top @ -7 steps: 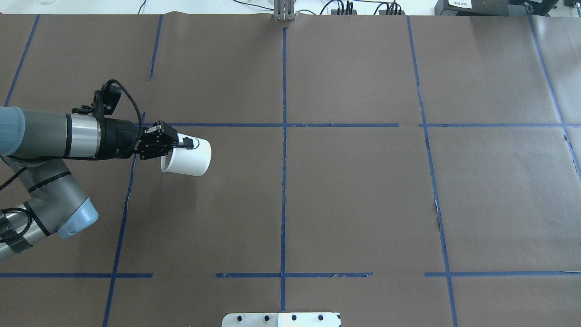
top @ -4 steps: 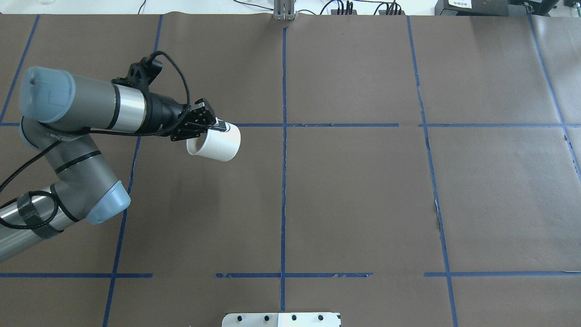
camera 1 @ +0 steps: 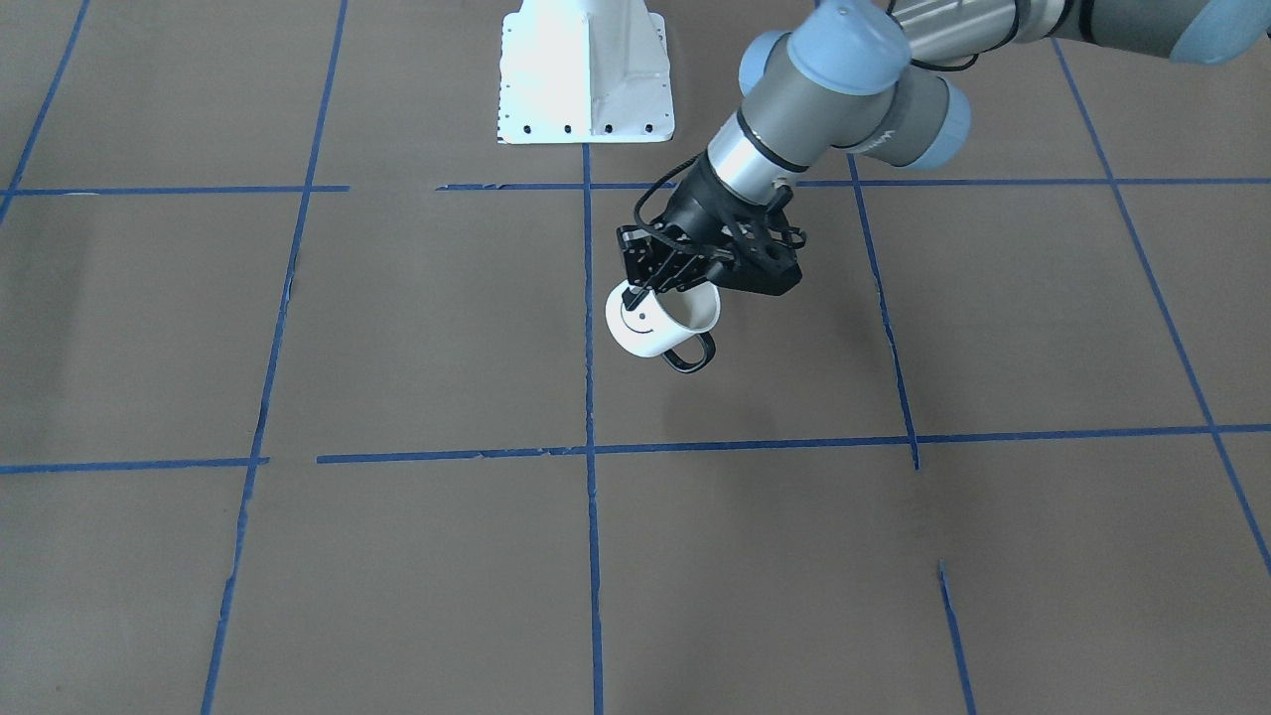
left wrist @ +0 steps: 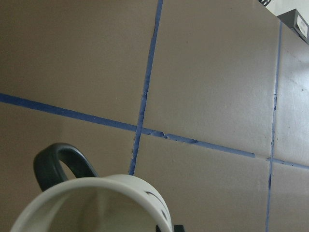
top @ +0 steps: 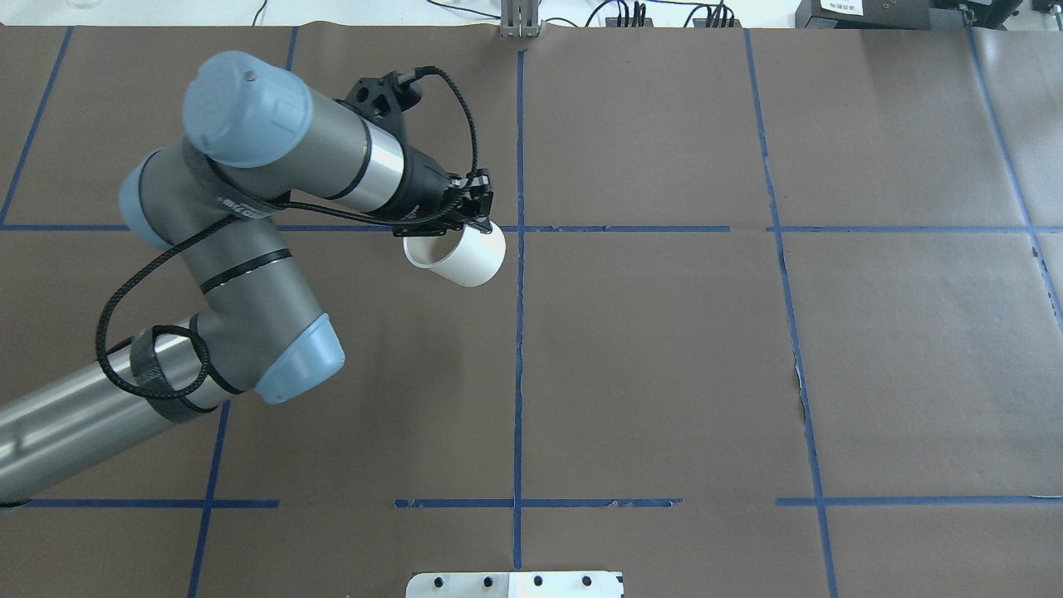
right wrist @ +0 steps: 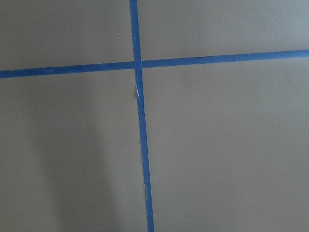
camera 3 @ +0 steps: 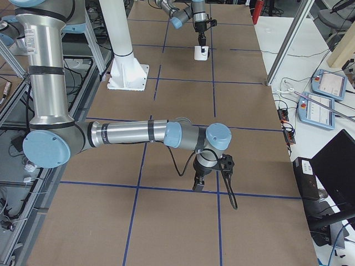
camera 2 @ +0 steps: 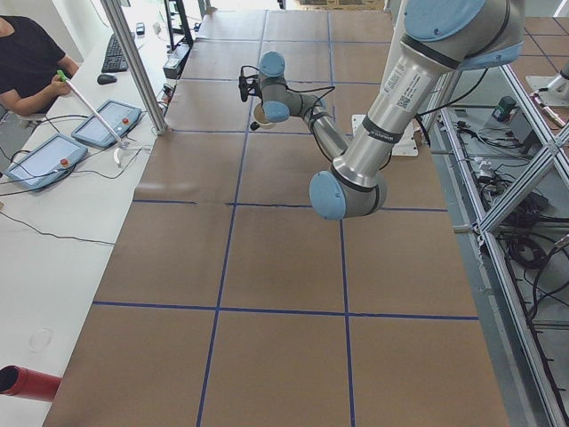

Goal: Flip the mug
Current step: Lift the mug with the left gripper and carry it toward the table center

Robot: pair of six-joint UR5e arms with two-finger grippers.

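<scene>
The white mug [top: 461, 259] with a black smiley face and a black loop handle [camera 1: 690, 353] hangs tilted above the table, just left of the centre tape line. My left gripper [top: 477, 218] is shut on its rim; the front-facing view shows the gripper [camera 1: 645, 288] above the mug [camera 1: 650, 328], mouth turned towards the wrist. The left wrist view shows the mug's rim and pale inside [left wrist: 96, 203]. My right gripper [camera 3: 198, 185] shows only in the exterior right view, low over the table, and it is open.
Brown paper with blue tape lines [top: 519, 374] covers the table. The white robot base plate [camera 1: 584, 74] stands at the robot's side. An operator's desk with tablets [camera 2: 53, 156] and a metal post [camera 2: 133, 67] stand beyond the far edge.
My left arm has carried the mug to the right, towards the centre tape line, and a little farther from the robot. The gripper has stayed shut on the mug.
</scene>
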